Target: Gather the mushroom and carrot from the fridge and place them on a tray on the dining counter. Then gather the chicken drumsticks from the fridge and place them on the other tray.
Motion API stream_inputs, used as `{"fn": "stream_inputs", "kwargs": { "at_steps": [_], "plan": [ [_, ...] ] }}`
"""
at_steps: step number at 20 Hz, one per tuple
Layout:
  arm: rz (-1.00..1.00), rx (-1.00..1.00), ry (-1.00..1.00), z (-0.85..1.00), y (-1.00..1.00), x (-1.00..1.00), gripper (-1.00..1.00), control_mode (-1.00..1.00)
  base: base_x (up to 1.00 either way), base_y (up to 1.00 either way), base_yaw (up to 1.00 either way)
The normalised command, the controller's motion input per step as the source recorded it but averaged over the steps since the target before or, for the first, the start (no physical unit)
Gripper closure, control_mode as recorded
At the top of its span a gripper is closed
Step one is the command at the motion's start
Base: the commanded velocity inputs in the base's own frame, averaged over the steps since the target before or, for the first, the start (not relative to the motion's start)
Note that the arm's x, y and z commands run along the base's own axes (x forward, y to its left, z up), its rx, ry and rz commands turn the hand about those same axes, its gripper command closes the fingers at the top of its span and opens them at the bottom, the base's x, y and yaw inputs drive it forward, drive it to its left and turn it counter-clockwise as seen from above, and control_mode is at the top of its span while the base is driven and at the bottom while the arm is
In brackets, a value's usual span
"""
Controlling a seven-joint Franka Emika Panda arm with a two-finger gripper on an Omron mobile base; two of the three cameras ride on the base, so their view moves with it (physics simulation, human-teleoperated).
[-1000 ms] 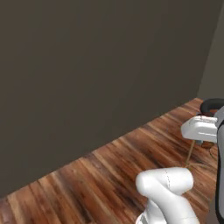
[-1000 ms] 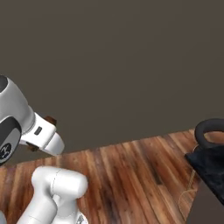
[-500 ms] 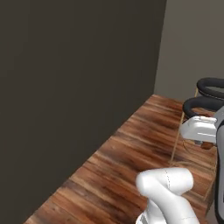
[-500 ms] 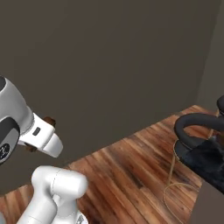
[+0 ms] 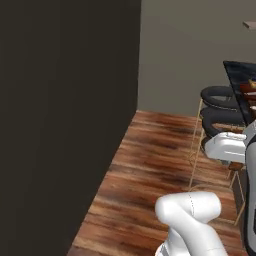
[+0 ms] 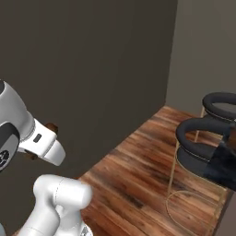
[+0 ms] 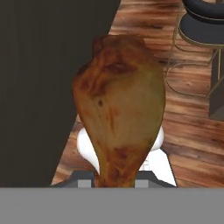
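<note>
A golden-brown chicken drumstick [image 7: 118, 100] stands large in the hand view, thick end up and narrow end down between the fingers. My gripper [image 7: 114, 178] is shut on it, its tips showing on either side of the meat's narrow end. In the right base view the hand [image 6: 42, 142] hangs at the left, with a brown bit of the drumstick [image 6: 50, 127] poking out above it. The left base view has the hand [image 5: 227, 147] at the right edge, in front of the dining counter [image 5: 239, 80] with its black top. The fridge, mushroom and carrot are out of view.
Black round stools [image 5: 218, 96] [image 6: 203, 138] on thin metal legs stand by the counter. A tall dark wall [image 5: 60, 125] takes up the left side, and a grey wall [image 5: 185, 55] closes the far end. Wooden floor [image 5: 150, 170] runs between them.
The whole picture has shifted as the base turns: the dark wall's corner, the stools and the counter have slid further into view. The drumstick stays in the shut gripper.
</note>
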Motion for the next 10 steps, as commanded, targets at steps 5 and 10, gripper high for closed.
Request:
{"fn": "stream_inputs", "kwargs": {
  "at_steps": [5, 10],
  "plan": [
    [0.00, 0.00, 0.00, 0.00, 0.00, 0.00, 1.00, 1.00, 0.74, 0.46, -0.54],
    [0.00, 0.00, 0.00, 0.00, 0.00, 0.00, 1.00, 1.00, 0.70, 0.48, -0.56]
  ]
}}
